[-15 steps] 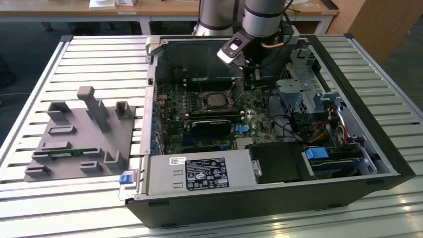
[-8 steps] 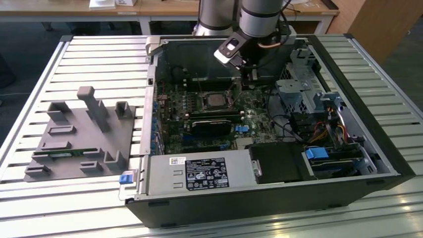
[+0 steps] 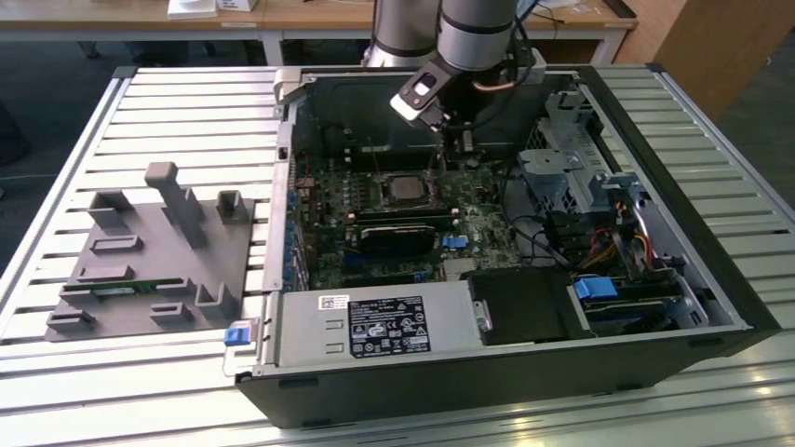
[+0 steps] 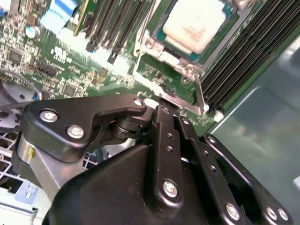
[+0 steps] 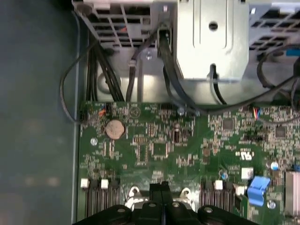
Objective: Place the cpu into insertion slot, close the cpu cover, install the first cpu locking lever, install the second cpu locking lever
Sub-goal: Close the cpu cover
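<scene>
In the second wrist view the cpu shows its pale metal top and lies in the insertion slot on the green motherboard. The silvery cpu cover frames it and looks to lie down over its edges. Thin metal locking levers run along two sides of the socket, one close to my fingertips, the other on the adjoining side. My gripper is shut, its black fingers pressed together at the socket's edge beside the near lever; whether they touch it I cannot tell. In the exterior view the gripper hangs just behind the socket.
The open computer case lies on a slatted table. Black memory slots flank the socket. A drive cage and black cables sit past the board's edge. A grey fixture block stands at the exterior view's left, outside the case.
</scene>
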Controlling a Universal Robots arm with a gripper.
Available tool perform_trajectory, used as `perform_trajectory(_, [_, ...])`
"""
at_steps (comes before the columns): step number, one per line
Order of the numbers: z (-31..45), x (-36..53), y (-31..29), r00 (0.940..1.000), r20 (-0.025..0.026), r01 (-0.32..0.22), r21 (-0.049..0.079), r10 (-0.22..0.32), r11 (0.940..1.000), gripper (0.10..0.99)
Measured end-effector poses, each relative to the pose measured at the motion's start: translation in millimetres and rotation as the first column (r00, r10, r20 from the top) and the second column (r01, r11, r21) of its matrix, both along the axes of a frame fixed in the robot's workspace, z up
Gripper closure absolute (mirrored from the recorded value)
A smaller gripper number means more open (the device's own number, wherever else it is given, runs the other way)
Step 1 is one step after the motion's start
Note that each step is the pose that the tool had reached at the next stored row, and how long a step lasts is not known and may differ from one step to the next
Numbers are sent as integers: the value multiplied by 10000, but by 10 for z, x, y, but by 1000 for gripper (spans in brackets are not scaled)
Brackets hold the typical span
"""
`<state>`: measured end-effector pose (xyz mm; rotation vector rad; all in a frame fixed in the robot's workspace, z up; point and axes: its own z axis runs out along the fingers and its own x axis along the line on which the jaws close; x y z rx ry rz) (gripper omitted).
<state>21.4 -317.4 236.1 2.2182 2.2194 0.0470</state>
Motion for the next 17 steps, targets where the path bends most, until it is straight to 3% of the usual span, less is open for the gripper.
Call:
perform_trajectory(5, [-7,-123,0,10000,-1,1,-3,-1,10000,980])
perform_trajectory(11, [-24,-208,0,10000,1,0,0,0,10000,980])
perform_trajectory(17, [-117,-247,-10,10000,-2,0,-2,0,10000,980])
